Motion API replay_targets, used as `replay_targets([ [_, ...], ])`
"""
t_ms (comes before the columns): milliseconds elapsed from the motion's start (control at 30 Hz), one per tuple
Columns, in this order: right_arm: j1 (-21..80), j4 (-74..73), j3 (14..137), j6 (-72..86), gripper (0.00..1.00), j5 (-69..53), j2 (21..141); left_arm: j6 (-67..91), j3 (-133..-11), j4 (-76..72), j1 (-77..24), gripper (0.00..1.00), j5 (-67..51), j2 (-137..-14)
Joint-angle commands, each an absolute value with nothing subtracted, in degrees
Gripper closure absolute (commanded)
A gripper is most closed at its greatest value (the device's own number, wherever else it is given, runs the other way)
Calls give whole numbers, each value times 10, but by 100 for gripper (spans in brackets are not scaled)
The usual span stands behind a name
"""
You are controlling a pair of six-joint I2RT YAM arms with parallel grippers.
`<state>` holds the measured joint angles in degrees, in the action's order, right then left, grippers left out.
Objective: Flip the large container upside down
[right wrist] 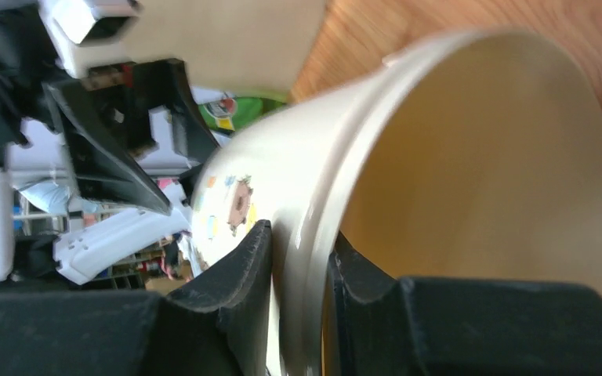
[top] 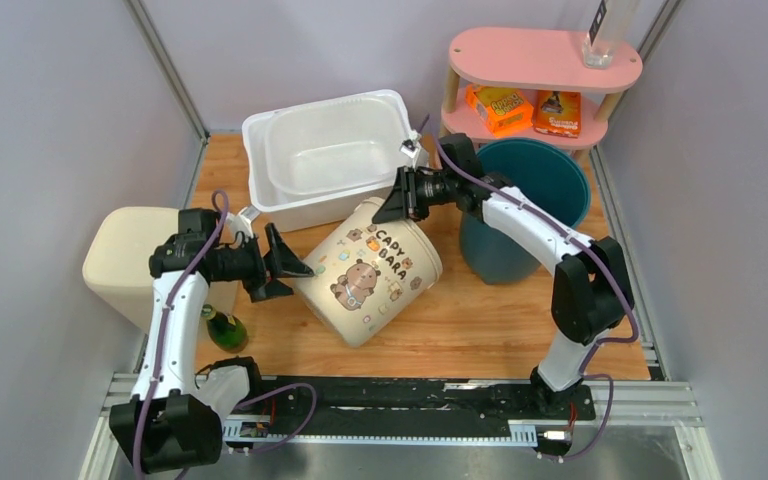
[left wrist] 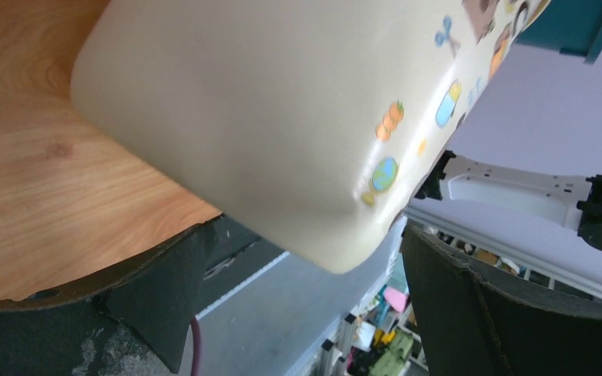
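From above we see the large container [top: 370, 270] lying tipped on the bench [top: 500, 320], crowded by the white tub [top: 325, 150] and the teal bin [top: 535, 190]; it looks light, stiff and smooth. In the left wrist view the left claw [left wrist: 310, 239] is wide around its slippery bottom. In the right wrist view the right claw [right wrist: 302, 247] is narrow, pinching the thin rim, a good place to hold

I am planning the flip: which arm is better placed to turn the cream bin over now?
Right. The right gripper pinches the rim of the cream bin, one finger inside. The left gripper stands open at its base, gripping nothing.
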<state>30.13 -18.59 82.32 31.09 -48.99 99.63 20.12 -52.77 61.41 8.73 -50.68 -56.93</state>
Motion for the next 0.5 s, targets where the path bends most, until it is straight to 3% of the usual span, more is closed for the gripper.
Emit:
replay_targets([
  [0, 284, -182, 789, 302, 95, -428, 998, 148, -538, 711, 92, 0, -545, -579],
  [67, 279, -182, 790, 289, 72, -414, 996, 151, -528, 704, 92, 0, -567, -576],
  [167, 269, -183, 799, 264, 52, -414, 992, 160, -524, 691, 92, 0, -555, -574],
  [300, 261, -224, 849, 169, 34, -376, 968, 170, -535, 685, 92, 0, -566, -575],
  [467, 262, -314, 877, 85, 28, -324, 928, 194, -531, 664, 92, 0, -581, -571],
])
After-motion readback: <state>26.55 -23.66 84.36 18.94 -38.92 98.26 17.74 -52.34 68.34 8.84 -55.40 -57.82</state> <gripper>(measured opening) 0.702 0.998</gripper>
